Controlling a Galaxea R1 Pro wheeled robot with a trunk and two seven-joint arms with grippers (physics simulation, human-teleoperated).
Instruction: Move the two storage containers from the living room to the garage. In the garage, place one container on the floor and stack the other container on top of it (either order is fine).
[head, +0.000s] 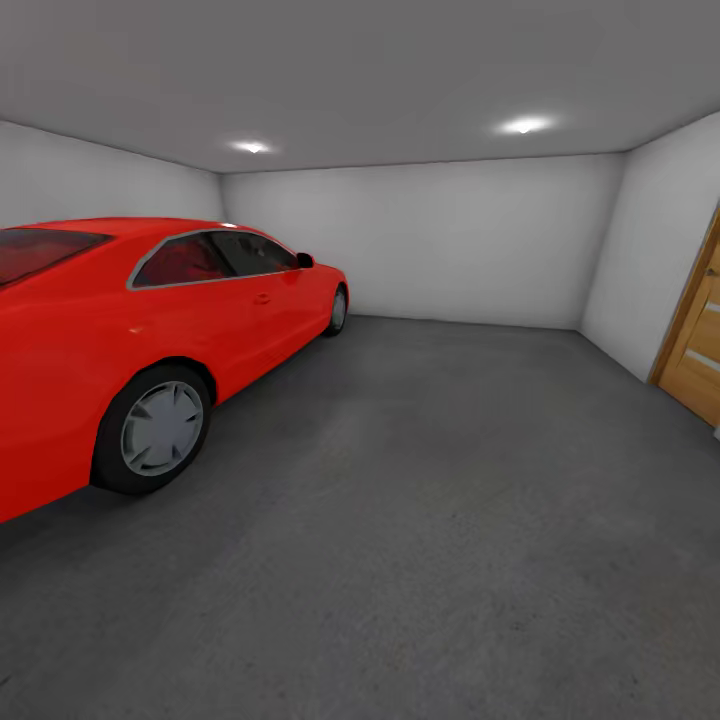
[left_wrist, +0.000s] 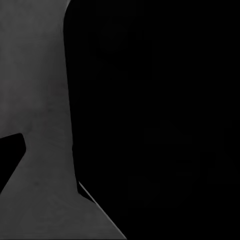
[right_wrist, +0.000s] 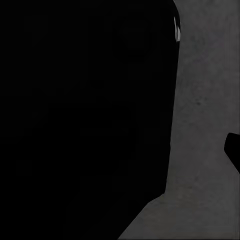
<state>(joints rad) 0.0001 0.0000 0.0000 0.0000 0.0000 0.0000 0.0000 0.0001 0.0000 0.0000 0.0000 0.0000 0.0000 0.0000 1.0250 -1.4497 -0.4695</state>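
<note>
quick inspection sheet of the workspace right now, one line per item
surface: dark grey rough floor, bare ahead
job's things: nothing seen
clutter: nothing seen
grippers: wrist views show large black shapes over grey floor; open or shut cannot be told
cables: nothing seen
surroundings: garage with a red car on the left, a wooden door on the right, white-grey walls, two ceiling spotlights

red car (head: 150, 330) with silver-grey hubcaps — dark grey mottled floor (head: 450, 520), white-grey walls (head: 450, 240), tan wooden door (head: 697, 345).
</note>
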